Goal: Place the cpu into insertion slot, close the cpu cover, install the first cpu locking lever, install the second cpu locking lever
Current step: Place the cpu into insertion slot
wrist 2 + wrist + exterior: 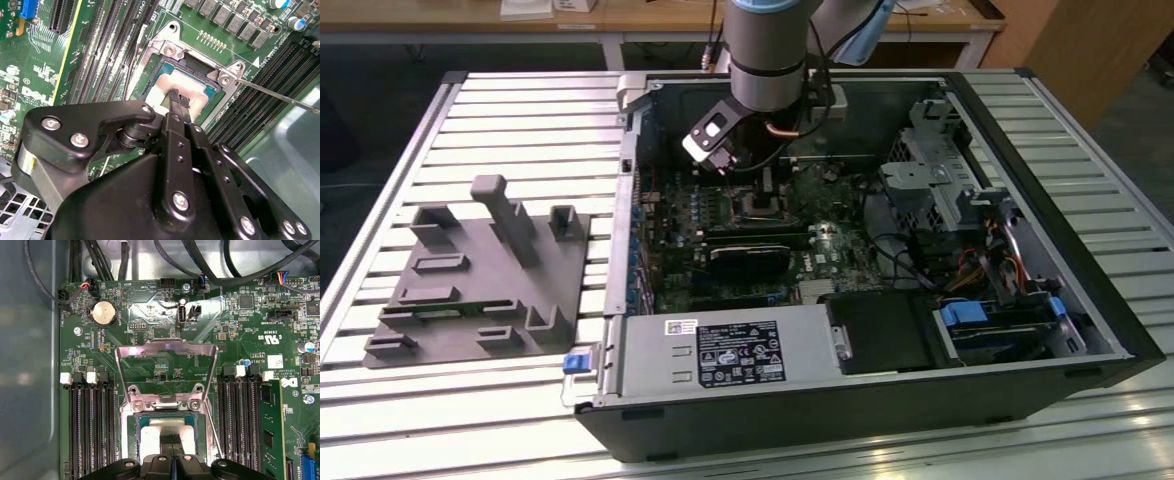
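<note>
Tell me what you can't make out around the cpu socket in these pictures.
- Seating of the cpu in the insertion slot: in both wrist views the gripper covers part of it.
- Part of the slot: cut off by the first wrist view's edge.
- Exterior view: the slot is too small to judge, with the arm close over it.

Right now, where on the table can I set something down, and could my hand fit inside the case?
Bare slats of the table lie between the grey fixture and the far edge, and beside the computer case on the exterior view's right. Inside is crowded: the gripper sits over the insertion slot, and cables pack the drive side.
</note>
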